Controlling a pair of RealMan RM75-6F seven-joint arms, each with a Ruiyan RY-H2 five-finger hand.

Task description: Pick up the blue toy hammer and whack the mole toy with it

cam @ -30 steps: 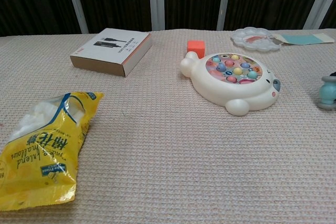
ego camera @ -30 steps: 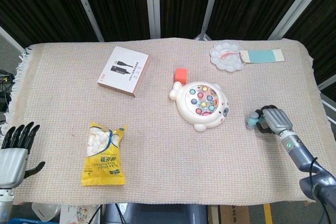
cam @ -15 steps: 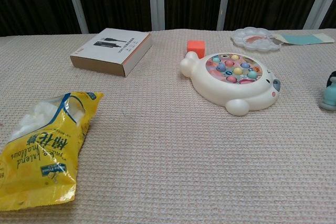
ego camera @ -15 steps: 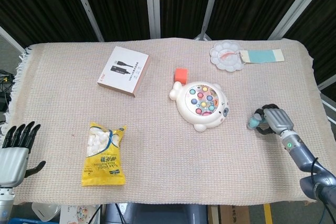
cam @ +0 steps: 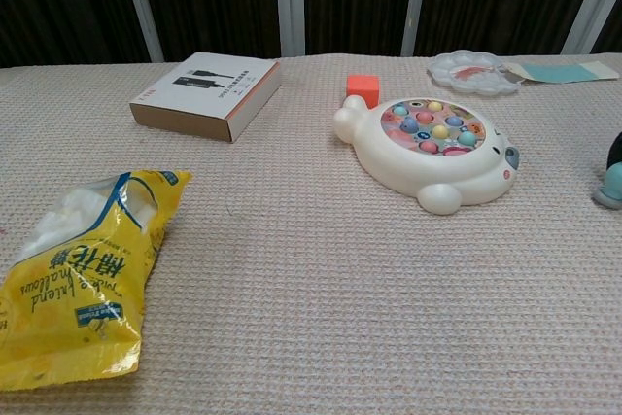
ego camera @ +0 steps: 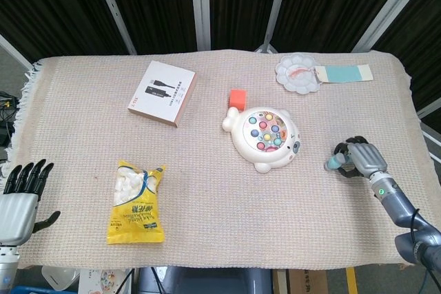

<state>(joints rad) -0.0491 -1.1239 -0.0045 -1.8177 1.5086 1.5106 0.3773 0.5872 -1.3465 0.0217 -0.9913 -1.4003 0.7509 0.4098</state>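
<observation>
Mole toy [ego camera: 265, 138] near the middle of the woven mat [ego camera: 207, 218], cream-coloured and animal-shaped, coloured pegs on top. To the right of the mole toy, well apart from it, right hand [ego camera: 360, 159] low over the mat with fingers curled around the blue toy hammer [ego camera: 333, 163]; only the pale blue head visible past the fingertips, pointing back toward the mole toy. In the chest view, just a sliver of the hammer's head at the right edge, close to the mat; contact with the mat impossible to tell. Far to the lower left of the mole toy, over the mat's left edge, left hand [ego camera: 19, 197] empty, palm flat, fingers spread wide and pointing up.

Just behind the mole toy, nearly touching its rear, a small red block [ego camera: 238, 98]. Farther back and to the left, a white box [ego camera: 162, 92] with a cable pictured on the lid. To the left and forward of the mole toy, a yellow marshmallow bag [ego camera: 136, 202] lying flat. Behind and to the right, a flower-shaped white palette [ego camera: 297, 74] with a teal card [ego camera: 344, 73] touching its right side.
</observation>
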